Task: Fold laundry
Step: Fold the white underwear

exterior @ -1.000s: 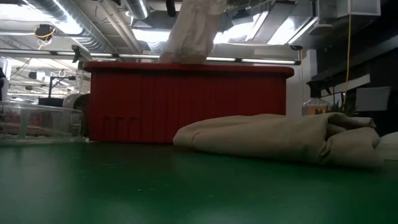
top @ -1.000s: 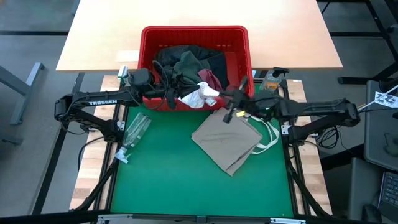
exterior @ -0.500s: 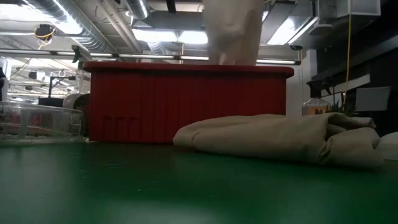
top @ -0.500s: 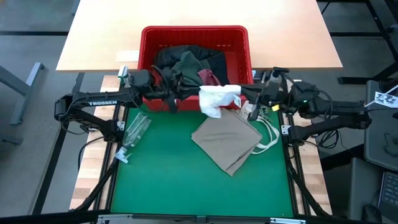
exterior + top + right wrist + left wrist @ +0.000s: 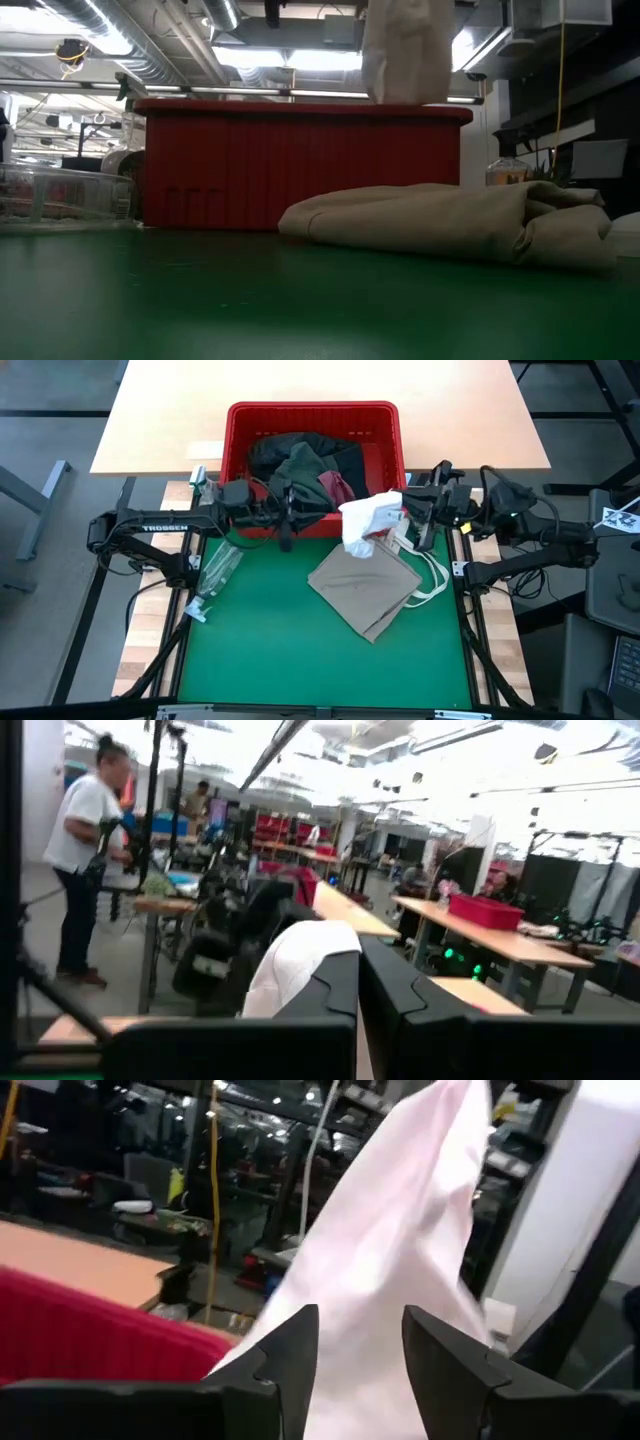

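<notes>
The limp white cloth garment (image 5: 366,522), light and floppy, hangs over the red slatted plastic basket's (image 5: 240,418) front right corner, pinched by the right end effector (image 5: 403,523) while the left end effector (image 5: 287,530) stands spread; a second hold belongs on a free hem corner.

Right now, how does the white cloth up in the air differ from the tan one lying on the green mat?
The white cloth hangs bunched from the right gripper, off the table; the tan top lies flat on the green mat. The white one is crumpled and smaller in the high view; the tan one is folded into a neat shape. No gripper touches the tan one. Both are soft, pale fabric.
</notes>
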You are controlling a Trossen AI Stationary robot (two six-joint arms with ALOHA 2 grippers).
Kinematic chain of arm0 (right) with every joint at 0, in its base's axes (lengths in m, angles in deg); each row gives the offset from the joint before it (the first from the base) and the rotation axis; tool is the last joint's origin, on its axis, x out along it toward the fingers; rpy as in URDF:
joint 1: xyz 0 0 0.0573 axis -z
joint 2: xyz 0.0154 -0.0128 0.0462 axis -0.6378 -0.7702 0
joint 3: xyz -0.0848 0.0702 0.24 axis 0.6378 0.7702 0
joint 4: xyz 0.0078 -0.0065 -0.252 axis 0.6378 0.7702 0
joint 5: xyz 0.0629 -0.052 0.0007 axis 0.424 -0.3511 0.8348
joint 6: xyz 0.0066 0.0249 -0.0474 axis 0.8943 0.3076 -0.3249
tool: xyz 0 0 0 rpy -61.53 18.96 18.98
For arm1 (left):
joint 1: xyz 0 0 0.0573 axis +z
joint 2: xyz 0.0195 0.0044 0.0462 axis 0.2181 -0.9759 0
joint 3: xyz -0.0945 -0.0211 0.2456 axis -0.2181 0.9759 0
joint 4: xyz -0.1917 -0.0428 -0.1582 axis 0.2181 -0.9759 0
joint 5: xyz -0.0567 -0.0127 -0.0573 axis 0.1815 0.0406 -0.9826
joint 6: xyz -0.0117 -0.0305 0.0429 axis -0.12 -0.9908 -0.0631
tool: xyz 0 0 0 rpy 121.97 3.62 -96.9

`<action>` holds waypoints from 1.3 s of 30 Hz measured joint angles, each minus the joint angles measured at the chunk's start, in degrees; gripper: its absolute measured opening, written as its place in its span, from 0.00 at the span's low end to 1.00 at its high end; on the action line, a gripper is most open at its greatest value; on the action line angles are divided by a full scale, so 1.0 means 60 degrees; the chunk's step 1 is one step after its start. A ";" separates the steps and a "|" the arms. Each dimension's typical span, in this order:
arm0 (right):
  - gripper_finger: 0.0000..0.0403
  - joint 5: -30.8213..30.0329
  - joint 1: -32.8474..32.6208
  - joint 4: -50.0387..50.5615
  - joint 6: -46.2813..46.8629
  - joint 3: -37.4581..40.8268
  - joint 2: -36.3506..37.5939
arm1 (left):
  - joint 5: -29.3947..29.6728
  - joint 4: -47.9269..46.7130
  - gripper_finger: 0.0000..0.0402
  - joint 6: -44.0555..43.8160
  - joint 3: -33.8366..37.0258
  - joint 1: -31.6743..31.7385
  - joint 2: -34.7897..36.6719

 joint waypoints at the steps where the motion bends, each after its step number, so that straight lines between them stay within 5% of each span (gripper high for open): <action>1: 0.00 0.0052 0.0000 0.0167 -0.0002 -0.0021 -0.0013 | -0.0011 0.0166 0.36 0.0000 0.0000 -0.0059 0.0000; 13: 0.00 0.0286 0.0000 0.0771 0.0459 -0.0042 -0.0499 | 0.0197 0.2924 0.37 0.2010 0.0000 -0.0982 0.0004; 21: 0.00 0.1386 0.0000 0.0771 0.1028 -0.0044 -0.1510 | 0.0760 0.2541 0.44 0.2161 0.0000 -0.1369 0.0000; 39: 0.00 0.1394 0.0000 0.0739 0.1068 -0.0042 -0.2996 | 0.2032 0.0030 0.46 0.0396 0.0000 -0.1623 -0.0002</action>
